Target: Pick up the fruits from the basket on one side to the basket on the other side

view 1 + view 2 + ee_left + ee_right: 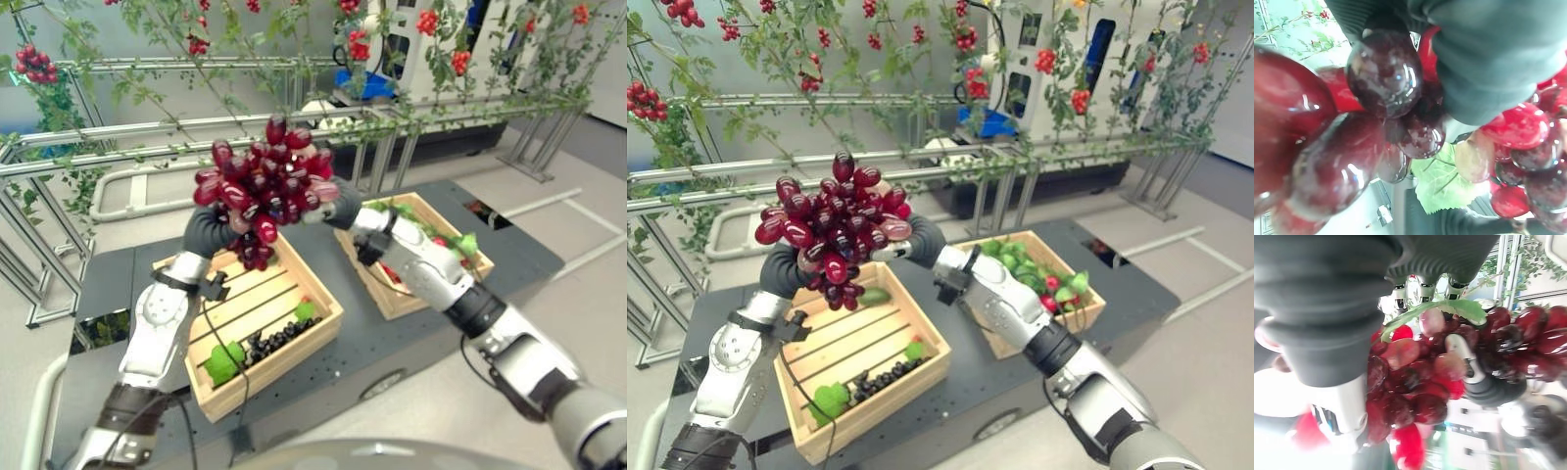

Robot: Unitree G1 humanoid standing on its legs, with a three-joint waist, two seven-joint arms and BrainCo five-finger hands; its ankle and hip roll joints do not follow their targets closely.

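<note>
Red grapes (263, 181) hang high between both hands — above the left basket (257, 328). Left hand (209, 231) and right hand (336, 203) each clasp the bunch (fingers curled in).

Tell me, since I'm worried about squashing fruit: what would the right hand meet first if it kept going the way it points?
Most likely the red grape bunch itself: the right hand already reaches into it from its side, with the left hand beyond.

A dark grey flat platform (965, 377) carries 2 shallow light wooden slatted crates, set apart. The nearer wooden crate (884, 399) holds green fruit and a small dark grape bunch; the farther wooden crate (1087, 311) holds green leaves and red fruit.
</note>
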